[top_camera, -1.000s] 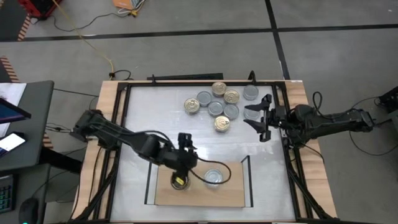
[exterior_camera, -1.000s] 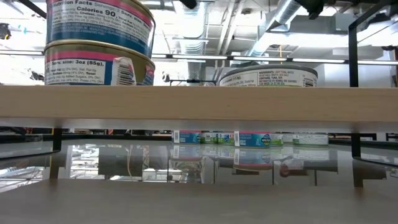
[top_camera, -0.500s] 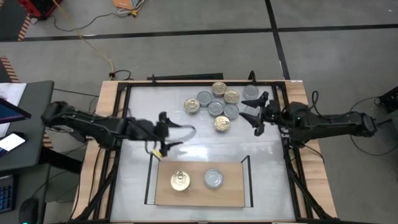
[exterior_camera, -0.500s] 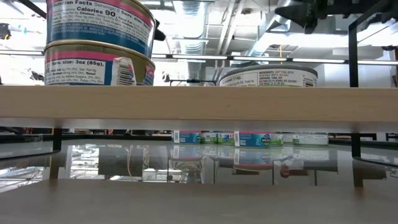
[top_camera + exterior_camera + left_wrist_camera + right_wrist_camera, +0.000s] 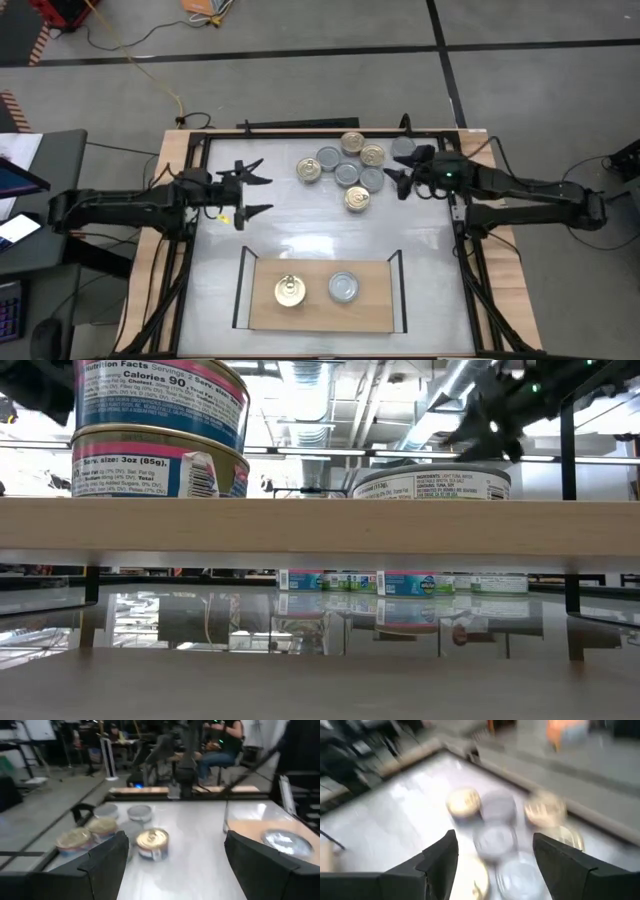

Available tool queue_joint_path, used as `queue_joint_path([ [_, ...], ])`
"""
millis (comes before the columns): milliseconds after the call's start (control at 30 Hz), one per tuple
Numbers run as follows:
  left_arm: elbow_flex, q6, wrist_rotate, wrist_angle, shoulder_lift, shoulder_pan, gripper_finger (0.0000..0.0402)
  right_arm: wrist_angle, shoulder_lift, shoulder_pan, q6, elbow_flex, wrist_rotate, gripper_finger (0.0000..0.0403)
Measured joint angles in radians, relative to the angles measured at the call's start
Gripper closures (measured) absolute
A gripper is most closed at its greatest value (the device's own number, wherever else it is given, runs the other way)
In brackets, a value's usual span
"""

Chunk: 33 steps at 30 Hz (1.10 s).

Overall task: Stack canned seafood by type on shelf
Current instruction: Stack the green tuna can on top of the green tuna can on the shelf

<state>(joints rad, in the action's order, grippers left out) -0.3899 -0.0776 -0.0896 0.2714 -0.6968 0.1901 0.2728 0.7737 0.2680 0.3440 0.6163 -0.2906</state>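
Observation:
On the shelf at the table's near side stand a stack of two gold-lidded cans and one silver-lidded can. In the low view the stack and the single can rest on the board. Several loose cans, gold and silver lids mixed, sit flat on the tabletop near the far edge. My left gripper is open near the table's left side, touching nothing. My right gripper is open just right of the loose cans, which show blurred past its fingers.
Black uprights stand at both ends of the shelf. A black frame rail runs along the table's sides. The white tabletop lies bare between the loose cans and the shelf. People sit in the room beyond.
My left gripper has drawn back from over the gold stack on the shelf, moving toward the table's left and far side. The stack stays in place. My right gripper has moved a little toward the table's left, closer to the loose cans, and has turned toward them.

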Motion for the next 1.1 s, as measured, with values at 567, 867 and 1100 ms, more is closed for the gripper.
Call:
queue_joint_path([
  [567, 0.099, 0.12, 0.262, 0.045, 0.088, 0.055, 0.0084, 0.408, 0.207, -0.027, 0.37, 0.0, -0.169, 0.0121],
  [867, 0.098, 0.154, 0.171, 0.067, 0.132, 0.053, 0.0084, 0.521, 0.374, -0.056, 0.453, 0.0, -0.366, 0.0121],
  [1100, 0.098, 0.154, 0.165, 0.047, 0.157, 0.053, 0.0084, 0.455, 0.484, -0.062, 0.384, 0.0, -0.388, 0.0121],
])
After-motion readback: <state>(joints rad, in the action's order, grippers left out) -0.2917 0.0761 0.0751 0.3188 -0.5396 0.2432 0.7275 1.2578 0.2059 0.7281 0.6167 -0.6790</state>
